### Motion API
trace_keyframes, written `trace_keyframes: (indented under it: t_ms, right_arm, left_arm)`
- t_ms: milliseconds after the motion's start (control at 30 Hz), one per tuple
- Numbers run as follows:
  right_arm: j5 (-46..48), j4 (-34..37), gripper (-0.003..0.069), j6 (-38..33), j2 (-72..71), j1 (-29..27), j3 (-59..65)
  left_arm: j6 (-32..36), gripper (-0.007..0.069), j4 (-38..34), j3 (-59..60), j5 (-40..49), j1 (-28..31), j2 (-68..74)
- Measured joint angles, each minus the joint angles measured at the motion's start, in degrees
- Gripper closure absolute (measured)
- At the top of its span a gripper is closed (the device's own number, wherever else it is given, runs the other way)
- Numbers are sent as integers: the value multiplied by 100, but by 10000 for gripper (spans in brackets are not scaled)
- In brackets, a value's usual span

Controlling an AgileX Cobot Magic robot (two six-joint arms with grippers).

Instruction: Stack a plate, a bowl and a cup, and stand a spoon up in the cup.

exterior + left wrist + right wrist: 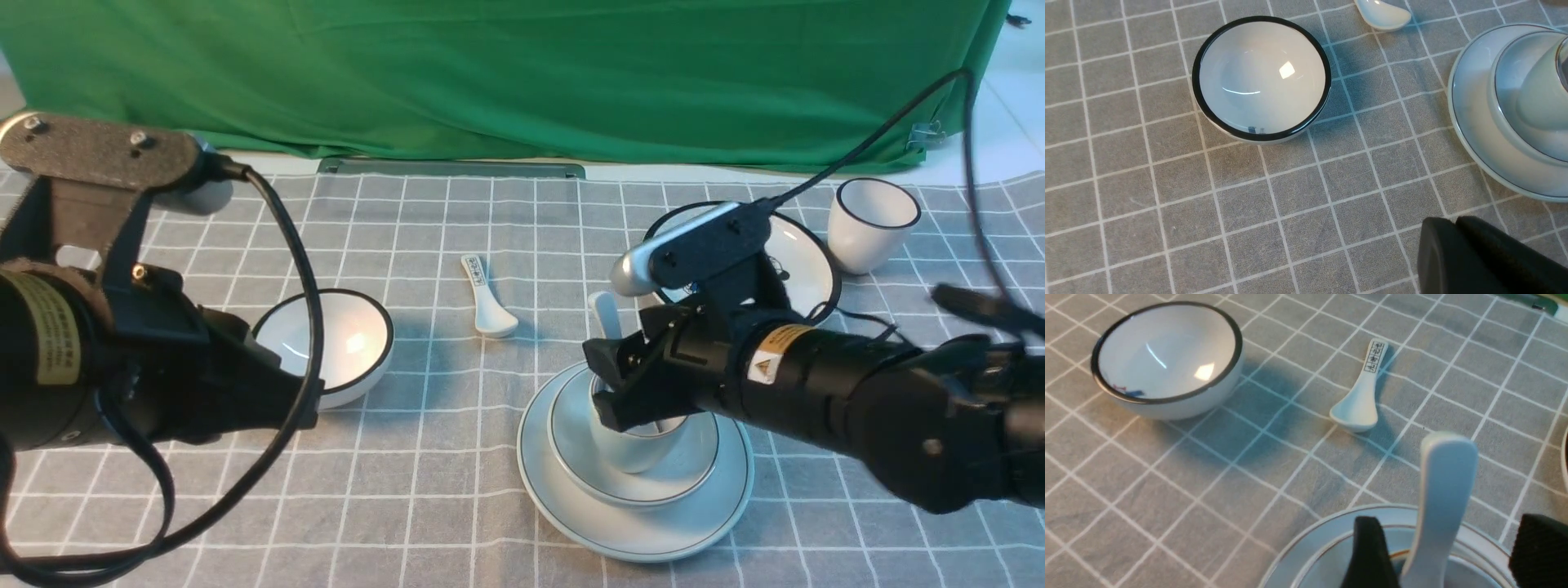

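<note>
The plate (pixel 571 498) lies on the checked cloth at front centre. The bowl (pixel 702 465) sits on it and the cup (pixel 633 453) stands in the bowl. The spoon (pixel 606 314) stands in the cup with its handle up. My right gripper (pixel 608 380) is open around the spoon's handle. In the right wrist view the spoon (pixel 1447 473) rises between its spread fingers (pixel 1367 539), near one and clear of the other. My left gripper (pixel 1455 222) is shut and empty over bare cloth, left of the plate (pixel 1470 122).
A black-rimmed bowl (pixel 343 335) stands left of centre, just ahead of the left arm. A short marked spoon (pixel 487 302) lies mid-table. A black-rimmed plate (pixel 804 253) and a black-rimmed cup (pixel 869 220) are at back right. A green curtain closes the back.
</note>
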Motion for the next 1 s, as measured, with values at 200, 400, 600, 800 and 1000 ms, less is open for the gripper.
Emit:
trace_keyframes:
  t_ms: [200,400,600,800,1000]
  right_arm:
    - [1471,0,418,-300,-1696,-79,0]
    - [3051,-229,631,-292,-3833,-716,77]
    - [2815,-696,638,118,-5982,-1158,1064]
    - [1818,-759,638,373,-7818,-1218,2389]
    - [1548,-759,634,457,-8584,-1218,2733]
  left_arm:
    - [-55,615,39,0,0,0,-63]
    - [-321,615,293,0,21,0,-464]
    - [-391,615,515,45,-20,0,-936]
    - [-697,615,855,683,-216,0,-1861]
    - [-876,615,968,1449,-216,0,-2905]
